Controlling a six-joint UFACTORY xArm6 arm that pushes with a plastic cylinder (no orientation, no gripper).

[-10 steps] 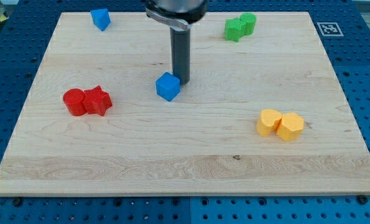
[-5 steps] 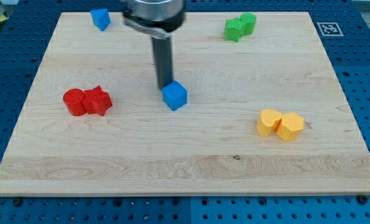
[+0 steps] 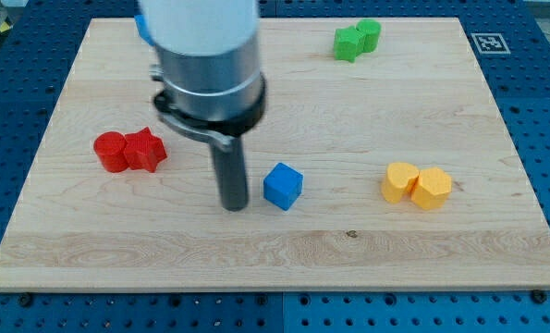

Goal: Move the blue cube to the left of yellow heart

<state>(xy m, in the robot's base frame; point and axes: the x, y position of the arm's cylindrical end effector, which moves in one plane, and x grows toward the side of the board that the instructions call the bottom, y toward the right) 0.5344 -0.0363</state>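
— Where does my tip [image 3: 234,208] stand?
— Just left of the blue cube [image 3: 282,186], slightly apart.
— And the others?
— The yellow heart [image 3: 401,182] lies well right of the cube, the red blocks [image 3: 129,151] left, the green blocks [image 3: 357,40] far right

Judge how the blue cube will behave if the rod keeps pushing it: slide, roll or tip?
The blue cube probably slides rather than rolls: flat faces on smooth wood. It looks rigid. My tip, just to its left, seems slightly low of centre, so it may rotate.
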